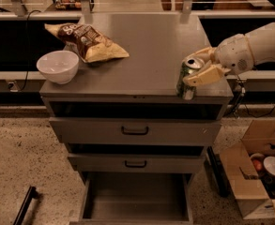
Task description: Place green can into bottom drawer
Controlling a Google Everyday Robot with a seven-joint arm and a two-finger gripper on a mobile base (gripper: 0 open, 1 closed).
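Observation:
The green can, green and white with a silver top, hangs in my gripper above the front right corner of the grey cabinet top. The gripper comes in from the right on a white arm, and its tan fingers are shut on the can's upper part. The bottom drawer is pulled open at the foot of the cabinet, its flat grey inside bare. It lies well below and to the left of the can.
A white bowl and a bag of chips sit on the left of the cabinet top. The two upper drawers with dark handles stand slightly ajar. An open cardboard box with items stands on the floor at the right.

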